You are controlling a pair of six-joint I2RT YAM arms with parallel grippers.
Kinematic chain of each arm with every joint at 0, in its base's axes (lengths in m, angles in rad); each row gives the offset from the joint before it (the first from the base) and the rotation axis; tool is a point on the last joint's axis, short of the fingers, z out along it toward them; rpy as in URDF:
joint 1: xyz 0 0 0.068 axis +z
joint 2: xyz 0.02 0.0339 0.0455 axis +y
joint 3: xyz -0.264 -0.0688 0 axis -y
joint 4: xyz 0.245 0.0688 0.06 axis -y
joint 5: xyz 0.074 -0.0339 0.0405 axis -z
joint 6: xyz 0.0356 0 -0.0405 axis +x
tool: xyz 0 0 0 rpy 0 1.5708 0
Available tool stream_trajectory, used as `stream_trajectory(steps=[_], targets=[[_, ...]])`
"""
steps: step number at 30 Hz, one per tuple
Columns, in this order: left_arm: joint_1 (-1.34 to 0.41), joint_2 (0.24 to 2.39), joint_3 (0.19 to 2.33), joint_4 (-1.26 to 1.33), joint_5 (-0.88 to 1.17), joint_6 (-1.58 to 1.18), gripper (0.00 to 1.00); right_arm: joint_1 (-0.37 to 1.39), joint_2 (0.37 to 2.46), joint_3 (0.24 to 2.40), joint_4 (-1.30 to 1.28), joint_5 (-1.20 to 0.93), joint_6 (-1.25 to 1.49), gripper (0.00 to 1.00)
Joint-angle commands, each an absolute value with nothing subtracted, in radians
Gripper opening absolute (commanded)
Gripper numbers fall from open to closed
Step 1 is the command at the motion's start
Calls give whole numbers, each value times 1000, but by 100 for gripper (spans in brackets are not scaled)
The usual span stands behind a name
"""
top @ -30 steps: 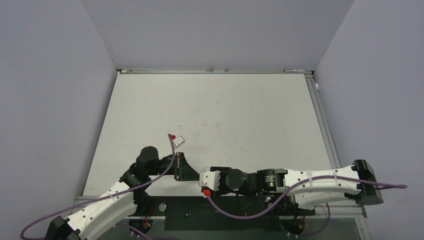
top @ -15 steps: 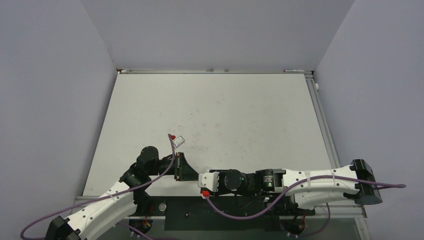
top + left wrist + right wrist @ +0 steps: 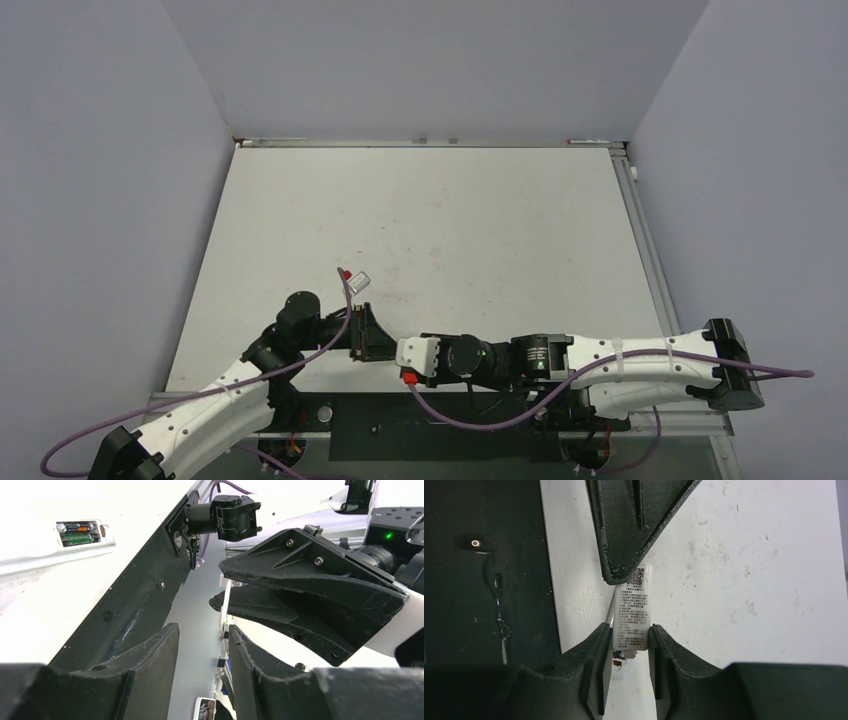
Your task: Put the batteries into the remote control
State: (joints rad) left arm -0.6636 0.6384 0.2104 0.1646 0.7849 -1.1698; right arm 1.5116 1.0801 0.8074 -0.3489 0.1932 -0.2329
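Above: left gripper meets right wrist at the table's near edge, tips hidden. Left wrist: jaws spread; remote control on table, batteries in bay. Right wrist: right gripper pinches a white labelled panel — print unreadable.

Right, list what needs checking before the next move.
1. Both batteries seated in the remote control bay: ok.
2. Right gripper clamped on the white labelled panel: ok.
3. Left gripper jaws apart: ok.
4. Left fingers clear of the panel: cannot tell, its thin edge runs close beside one.
5. Panel is the bay's cover: cannot tell.
6. Panel lined up over the open bay: not ok, the remote lies well off to the side.
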Motion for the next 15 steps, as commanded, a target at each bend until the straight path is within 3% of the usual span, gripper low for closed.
stream_trajectory(steps=[1, 5, 15], targets=[[-660, 650, 248, 178, 738, -1155, 40, 1478, 1094, 868, -434, 234, -159, 9], [-660, 673, 261, 167, 709, -1129, 50, 1430, 1115, 895, -515, 214, -112, 8], [-658, 734, 342, -66, 496, -966, 55, 1309, 1229, 956, -659, 84, -71, 9]])
